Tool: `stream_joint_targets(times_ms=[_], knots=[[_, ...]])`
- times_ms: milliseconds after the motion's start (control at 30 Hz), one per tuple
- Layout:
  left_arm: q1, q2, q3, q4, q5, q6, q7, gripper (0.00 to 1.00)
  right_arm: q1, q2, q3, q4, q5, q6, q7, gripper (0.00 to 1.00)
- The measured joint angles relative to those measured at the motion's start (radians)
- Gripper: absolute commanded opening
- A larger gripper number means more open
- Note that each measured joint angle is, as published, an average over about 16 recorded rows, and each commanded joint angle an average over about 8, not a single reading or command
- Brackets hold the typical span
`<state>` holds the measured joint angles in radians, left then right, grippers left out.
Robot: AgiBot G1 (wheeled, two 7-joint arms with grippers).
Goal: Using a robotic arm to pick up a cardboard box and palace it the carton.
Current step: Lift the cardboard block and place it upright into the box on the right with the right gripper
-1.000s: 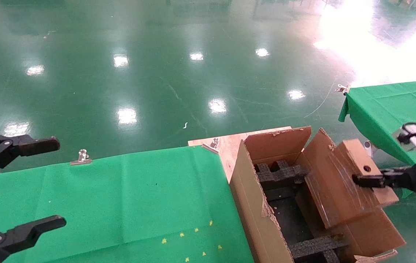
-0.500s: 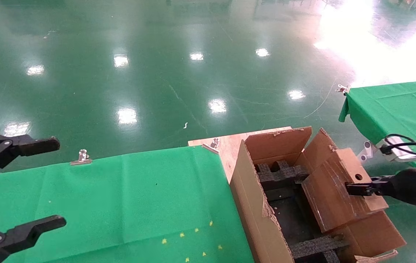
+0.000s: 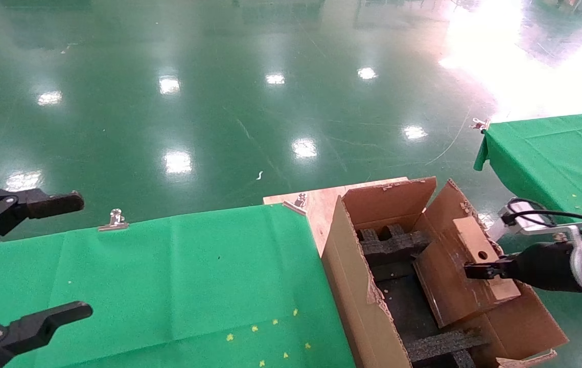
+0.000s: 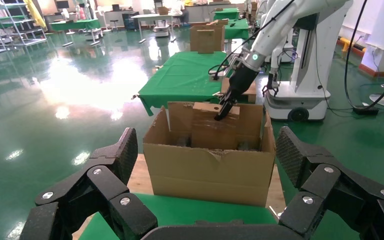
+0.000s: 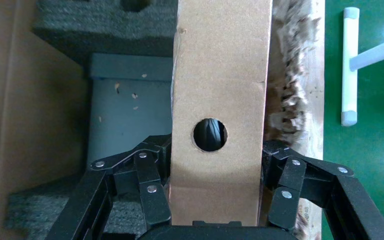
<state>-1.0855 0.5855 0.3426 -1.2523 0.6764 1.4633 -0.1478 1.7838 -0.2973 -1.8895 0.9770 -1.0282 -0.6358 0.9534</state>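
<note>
My right gripper [image 3: 480, 270] is shut on the small cardboard box [image 3: 459, 276], gripping its narrow side near the round hole [image 3: 482, 254]. The box hangs tilted, its lower part inside the open carton [image 3: 357, 291] between the black foam inserts [image 3: 393, 245]. In the right wrist view the box [image 5: 220, 90] stands on edge between my black fingers [image 5: 150, 190], over the carton's grey bottom. The left wrist view shows the carton [image 4: 212, 170] with the right arm [image 4: 260, 45] holding the box [image 4: 215, 127] in it. My left gripper [image 3: 40, 260] is open and empty over the green table at the left.
The carton stands on a wooden board [image 3: 316, 202] beside the green-clothed table [image 3: 168, 286]. A second green table [image 3: 551, 153] lies to the right. Metal clips [image 3: 114, 220] hold the cloth. The carton's ragged right wall stands upright.
My right gripper has moved left and down with the cardboard box, lowering it deeper into the carton. The left arm has not moved.
</note>
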Motion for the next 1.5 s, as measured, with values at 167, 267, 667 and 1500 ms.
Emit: stream_joint_targets(times_ms=[167,267,667,1500], knots=[[0.0,0.0,0.0,0.0,0.0,0.0,0.0,1.0,-0.047,-0.044,-0.007,-0.033,0.023,0.036,-0.002,0.0],[0.0,0.0,0.0,0.0,0.0,0.0,0.0,1.0,-0.077,-0.071,-0.008,-0.058,0.039,0.054,-0.01,0.0],[0.0,0.0,0.0,0.0,0.0,0.0,0.0,1.0,-0.187,-0.173,0.009,-0.173,0.114,0.089,-0.067,0.0],[0.0,0.0,0.0,0.0,-0.001,0.0,0.0,1.0,-0.28,-0.268,0.05,-0.314,0.192,0.065,-0.159,1.0]])
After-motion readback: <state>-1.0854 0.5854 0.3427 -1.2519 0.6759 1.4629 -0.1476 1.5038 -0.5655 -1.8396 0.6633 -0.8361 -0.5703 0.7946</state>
